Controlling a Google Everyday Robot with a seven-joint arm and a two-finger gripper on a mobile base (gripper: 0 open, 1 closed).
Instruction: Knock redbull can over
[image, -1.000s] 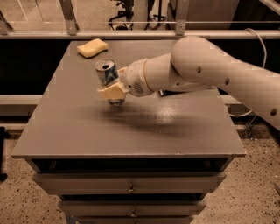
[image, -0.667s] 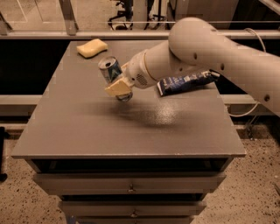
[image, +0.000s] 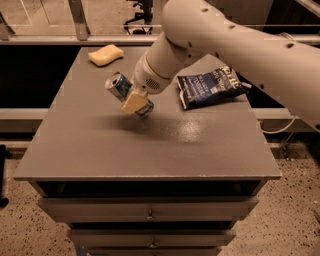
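- Three things share the desk (image: 150, 150): the yellow sponge (image: 105, 54) lies left of the redbull can (image: 120, 86) and farther back, out of play.
- The redbull can tilts top-leftward, my jaws clamped around its lower half to tip it.
- The chip bag (image: 210, 86) lies flat to the can's right, well apart.

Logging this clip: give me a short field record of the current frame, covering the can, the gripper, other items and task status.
redbull can: steeply tilted, top pointing up-left, lower end showing past the gripper
gripper: at the can's lower part, left of the table's centre
chip bag: lying flat to the right, apart from the can
sponge: back-left part of the table, untouched
task status: can leaning, not yet lying flat
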